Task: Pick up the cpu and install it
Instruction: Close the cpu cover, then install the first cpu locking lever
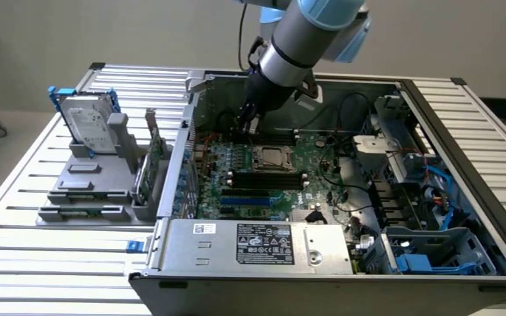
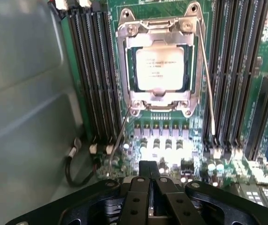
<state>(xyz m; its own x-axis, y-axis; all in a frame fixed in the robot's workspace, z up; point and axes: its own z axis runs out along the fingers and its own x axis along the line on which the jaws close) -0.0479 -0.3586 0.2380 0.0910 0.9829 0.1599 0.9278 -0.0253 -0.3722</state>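
Pincer (image 2: 149,167) closed, cpu (image 2: 160,68) — pale silvery square (printed top) — in socket (image 2: 123,61)

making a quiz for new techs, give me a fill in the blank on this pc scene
1. The cpu lies in the ____ of the motherboard.
2. The gripper over it is ____ and holds nothing.
3. The hard drive stands outside the case, on the exterior view's ____.
Missing words: socket; shut; left.
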